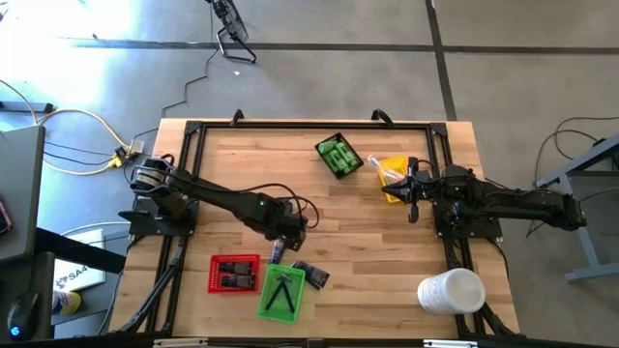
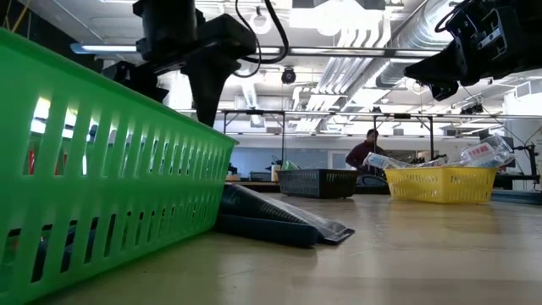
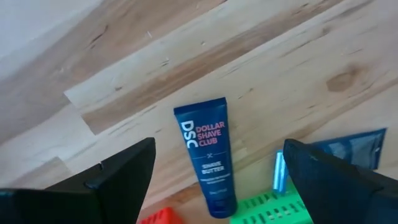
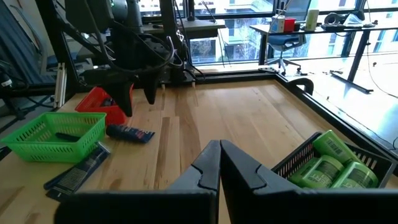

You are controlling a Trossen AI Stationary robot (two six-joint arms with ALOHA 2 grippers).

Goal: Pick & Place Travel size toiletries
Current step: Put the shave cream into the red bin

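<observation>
On the wooden table (image 1: 368, 227), just beyond the green tray (image 1: 282, 292), a dark blue tube (image 3: 208, 155) marked as shave butter is seen lying flat on the boards. It is straddled from above by the left gripper (image 3: 214, 171), whose fingers (image 3: 118, 177) are spread wide on either side of the tube without touching it. Dark flat packets (image 1: 311, 275) are laid just beside the green tray, and thin dark pieces (image 1: 281, 291) are held inside it. Bright green little bottles (image 4: 333, 165) are packed in the black tray (image 1: 338, 156) at the far side. Clear-wrapped sticks (image 2: 487, 152) are heaped in the yellow tray (image 2: 440, 184), over which the right gripper (image 4: 219, 163) is held with its fingers pressed together, empty. A white cylinder (image 1: 451, 291) is placed at the near right corner.
</observation>
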